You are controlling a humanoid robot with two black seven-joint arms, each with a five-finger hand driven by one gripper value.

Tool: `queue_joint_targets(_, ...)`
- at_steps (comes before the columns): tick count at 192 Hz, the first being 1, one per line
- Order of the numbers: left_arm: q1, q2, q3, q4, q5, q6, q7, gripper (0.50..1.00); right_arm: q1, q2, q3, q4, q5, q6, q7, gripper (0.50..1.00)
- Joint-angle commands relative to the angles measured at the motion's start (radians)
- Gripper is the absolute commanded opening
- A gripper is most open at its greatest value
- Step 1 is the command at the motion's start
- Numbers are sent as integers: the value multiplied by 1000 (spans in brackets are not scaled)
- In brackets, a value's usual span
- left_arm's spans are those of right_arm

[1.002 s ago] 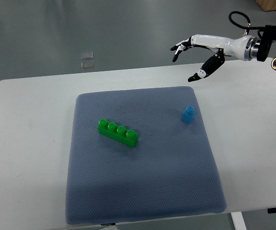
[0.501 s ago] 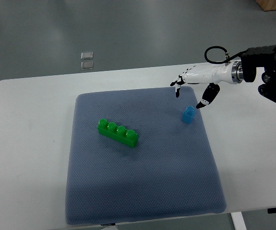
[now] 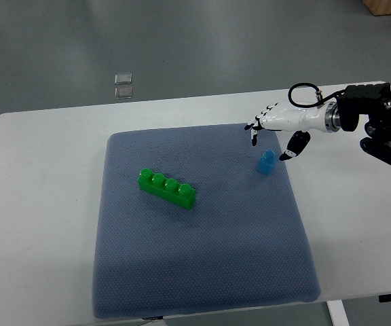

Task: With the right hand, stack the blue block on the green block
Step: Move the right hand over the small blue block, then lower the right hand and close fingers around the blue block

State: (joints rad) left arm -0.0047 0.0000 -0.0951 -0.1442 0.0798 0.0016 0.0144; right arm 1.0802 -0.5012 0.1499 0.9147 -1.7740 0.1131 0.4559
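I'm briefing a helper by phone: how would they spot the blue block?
Find the grey-blue mat on the white table. Near its far right edge, below the right hand, stands the blue block: small, single-studded, unlike the long green block.

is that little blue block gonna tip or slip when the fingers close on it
The blue block looks like hard moulded plastic, so probably stiff and light. It stands tall and narrow on the soft mat, so an off-centre nudge could well tip it. Its smooth sides may slip a little; the right hand, open just above it, likely needs a pinch from both sides.
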Motion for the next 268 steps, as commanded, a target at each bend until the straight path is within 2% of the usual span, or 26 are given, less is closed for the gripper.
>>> queue_joint_targets(1,0,0,0,0,0,0,1,1000,-8,3,-6,-2,-15,-10,0,913)
queue_joint_targets(163,0,0,0,0,0,0,-1,1000,-59,56,-10,-76,-62,-101,0,909)
queue_joint_targets(268,0,0,0,0,0,0,-1,1000,-68,56,-23,-80,-73,-112,0,893)
